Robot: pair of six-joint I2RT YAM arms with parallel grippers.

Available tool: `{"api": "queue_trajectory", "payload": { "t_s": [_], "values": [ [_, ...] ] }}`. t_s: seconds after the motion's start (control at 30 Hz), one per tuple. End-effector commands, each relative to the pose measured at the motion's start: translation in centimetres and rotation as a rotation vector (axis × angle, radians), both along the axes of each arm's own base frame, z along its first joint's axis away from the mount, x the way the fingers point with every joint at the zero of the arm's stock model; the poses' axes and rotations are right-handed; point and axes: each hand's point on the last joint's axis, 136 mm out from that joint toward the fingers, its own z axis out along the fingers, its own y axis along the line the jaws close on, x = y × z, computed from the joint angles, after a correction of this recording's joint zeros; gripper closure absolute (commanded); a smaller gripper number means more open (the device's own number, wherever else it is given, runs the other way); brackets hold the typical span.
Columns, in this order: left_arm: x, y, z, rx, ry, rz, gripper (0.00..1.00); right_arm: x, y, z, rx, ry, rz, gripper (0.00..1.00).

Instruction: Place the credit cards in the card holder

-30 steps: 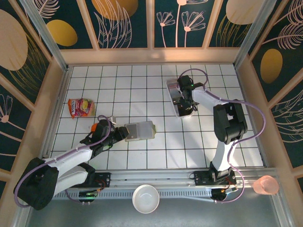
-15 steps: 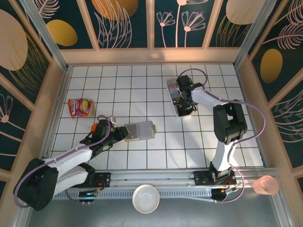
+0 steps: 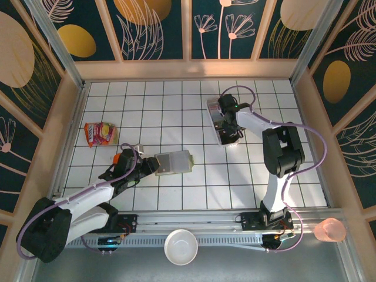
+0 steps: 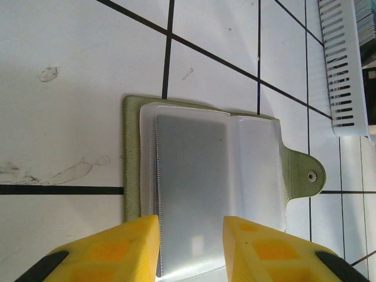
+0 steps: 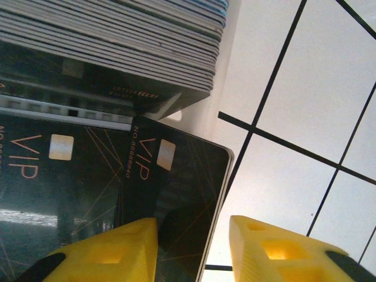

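Right gripper (image 3: 229, 126) has stayed in place at the tray (image 3: 212, 114) since a second ago; left arm and card holder haven't budged.

Credit cards (image 5: 117, 41): stacked on edge in the white slotted tray, far right-centre of the surface (image 3: 176, 106). In the right wrist view one black VIP card (image 5: 176, 194) leans out of the row, its rounded corner between the yellow fingers (image 5: 126, 247). It shows face-on, not pinched; the fingers are spread, nothing gripped.

Card holder (image 3: 173, 163): lying flat and opened out near the middle of the surface, well apart from the tray. Left wrist view: olive cover, clear sleeves (image 4: 205, 176) facing up, snap tab (image 4: 305, 175) pointing at the tray (image 4: 343, 70).

Left gripper (image 3: 148, 166): at the holder's left edge, fingers (image 4: 123, 247) parted over the sleeve's near edge, not clamped on anything.

Further out: snack packet (image 3: 100, 133) far left, white bowl (image 3: 180, 247) and pink cup (image 3: 330, 230) off the near edge.
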Motion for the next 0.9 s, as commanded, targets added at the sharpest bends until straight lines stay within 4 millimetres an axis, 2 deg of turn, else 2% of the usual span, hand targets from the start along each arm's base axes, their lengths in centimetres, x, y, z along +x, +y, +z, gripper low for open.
{"api": "queue_trajectory", "payload": {
  "t_s": [0.0,0.2,0.47,0.53,0.6,0.63,0.73,0.8,0.87],
  "values": [
    [-0.1,0.1,0.0,-0.015,-0.002,0.005,0.67,0.8,-0.1,1.8,-0.014,-0.051,-0.006,0.66],
    [-0.1,0.0,-0.1,-0.018,0.004,0.004,0.68,0.8,-0.3,3.3,-0.011,-0.097,-0.004,0.71],
    [0.0,-0.1,0.2,-0.025,0.0,0.004,0.68,0.7,-0.2,3.1,-0.01,-0.089,-0.003,0.71],
    [0.0,-0.1,0.1,-0.025,0.0,0.005,0.68,0.5,0.1,2.7,0.015,-0.074,-0.008,0.62],
    [-0.1,-0.1,0.1,-0.023,0.001,0.007,0.68,0.5,0.6,2.4,0.048,-0.066,-0.012,0.45],
    [0.0,-0.1,0.1,-0.024,-0.001,0.006,0.68,0.5,0.5,2.2,0.057,-0.062,-0.017,0.42],
    [0.0,-0.1,0.1,-0.024,-0.001,0.006,0.68,0.9,0.8,1.8,0.131,-0.054,-0.011,0.4],
    [0.0,0.0,0.1,-0.02,-0.001,0.005,0.68,1.6,1.3,2.3,0.203,-0.061,-0.01,0.35],
    [0.0,0.0,0.1,-0.018,-0.004,0.005,0.68,2.4,1.1,2.8,0.184,-0.09,0.012,0.34]
  ]
}}
